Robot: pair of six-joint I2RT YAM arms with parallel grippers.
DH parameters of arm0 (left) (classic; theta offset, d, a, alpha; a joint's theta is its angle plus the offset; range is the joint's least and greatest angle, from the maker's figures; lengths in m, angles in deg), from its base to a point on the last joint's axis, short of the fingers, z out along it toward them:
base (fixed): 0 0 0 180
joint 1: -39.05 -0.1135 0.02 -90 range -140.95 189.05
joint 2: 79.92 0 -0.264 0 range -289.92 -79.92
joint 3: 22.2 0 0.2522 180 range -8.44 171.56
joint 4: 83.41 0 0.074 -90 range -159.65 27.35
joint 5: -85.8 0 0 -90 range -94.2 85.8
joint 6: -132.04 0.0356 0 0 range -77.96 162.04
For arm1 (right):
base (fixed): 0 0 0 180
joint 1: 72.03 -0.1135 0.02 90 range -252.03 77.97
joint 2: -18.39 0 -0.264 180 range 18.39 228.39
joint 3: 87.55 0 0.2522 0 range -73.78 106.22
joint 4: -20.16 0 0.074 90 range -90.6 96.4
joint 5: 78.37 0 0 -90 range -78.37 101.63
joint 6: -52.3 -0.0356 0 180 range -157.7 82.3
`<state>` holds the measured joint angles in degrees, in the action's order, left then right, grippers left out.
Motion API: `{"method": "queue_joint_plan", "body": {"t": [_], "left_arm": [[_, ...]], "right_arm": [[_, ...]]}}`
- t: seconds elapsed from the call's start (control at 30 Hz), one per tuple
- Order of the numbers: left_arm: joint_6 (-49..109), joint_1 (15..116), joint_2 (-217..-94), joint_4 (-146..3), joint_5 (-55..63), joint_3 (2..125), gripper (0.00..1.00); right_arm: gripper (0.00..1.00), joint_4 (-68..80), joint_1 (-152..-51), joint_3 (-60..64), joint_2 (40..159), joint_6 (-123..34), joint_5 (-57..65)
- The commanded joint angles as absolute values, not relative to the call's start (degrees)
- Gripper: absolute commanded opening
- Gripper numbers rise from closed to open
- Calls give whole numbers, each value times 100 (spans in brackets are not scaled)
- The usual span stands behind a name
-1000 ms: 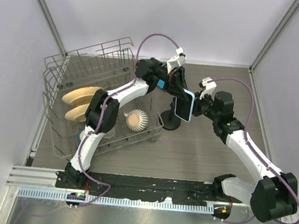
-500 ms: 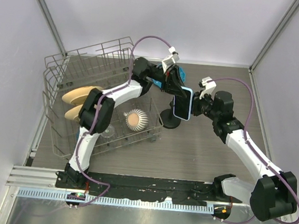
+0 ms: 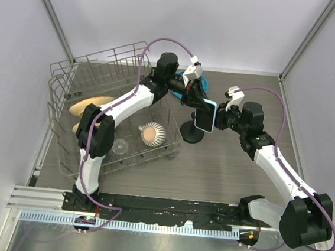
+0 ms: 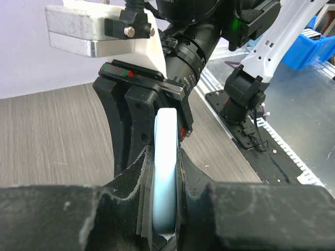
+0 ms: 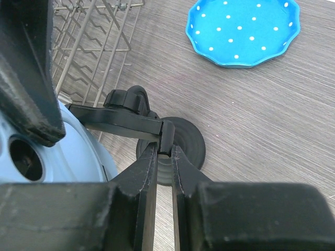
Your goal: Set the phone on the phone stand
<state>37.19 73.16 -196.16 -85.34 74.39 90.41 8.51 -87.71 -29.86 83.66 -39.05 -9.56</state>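
The phone (image 3: 204, 116), black screen with a light blue edge, hangs upright just above the phone stand (image 3: 192, 132), a black disc base with a post. My left gripper (image 3: 197, 103) is shut on the phone's upper left; in the left wrist view the pale blue edge of the phone (image 4: 166, 172) runs between its fingers (image 4: 131, 172). My right gripper (image 3: 217, 119) comes in from the right. In the right wrist view, my right gripper (image 5: 166, 149) pinches the end of the phone stand's clamp cradle (image 5: 167, 133) above the disc base (image 5: 186, 144). The phone's blue back (image 5: 73, 157) fills the left.
A wire dish rack (image 3: 65, 83) at the left holds tan plates (image 3: 89, 107), a ribbed round object (image 3: 153, 134) and a glass (image 3: 119, 147). A blue dotted plate (image 5: 243, 29) lies on the table behind the stand. A black rail (image 3: 165, 207) runs along the near edge.
The left arm's elbow has swung left over the rack while its gripper kept hold of the phone, which shifted slightly left. The right gripper has stayed by the stand.
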Motion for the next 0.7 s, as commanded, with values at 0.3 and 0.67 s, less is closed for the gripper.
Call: {"method": "queue_joint_plan", "body": {"t": [0.3, 0.67], "left_arm": [[6911, 7289, -20121, -4865, 5953, 9941, 0], [5114, 7263, -19164, -7779, 3231, 8176, 0]], "right_arm": [[1, 683, -8724, -2580, 8378, -3929, -1386], [1, 1289, -8750, -3404, 7623, -4516, 570]]}}
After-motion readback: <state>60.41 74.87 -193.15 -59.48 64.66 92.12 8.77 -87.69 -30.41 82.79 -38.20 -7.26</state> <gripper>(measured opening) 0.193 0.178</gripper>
